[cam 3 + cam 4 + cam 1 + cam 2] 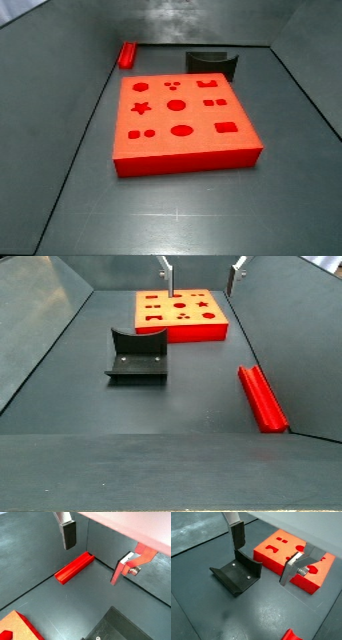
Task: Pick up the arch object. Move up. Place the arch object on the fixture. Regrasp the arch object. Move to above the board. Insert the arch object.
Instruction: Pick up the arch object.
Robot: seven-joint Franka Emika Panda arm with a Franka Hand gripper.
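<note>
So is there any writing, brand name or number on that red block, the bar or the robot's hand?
None that can be read: the board carries only cut-out shapes, no letters.
The arch object and the fixture are blank.
The hand, open above the floor, shows no label.

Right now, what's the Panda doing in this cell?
Nothing is held yet. The claw hangs open and empty above the floor, its fingers apart. The arch object lies flat on the floor by the wall, untouched. The fixture stands bare near the board, whose holes are all unfilled. Looks like the pick-up has not started.
</note>
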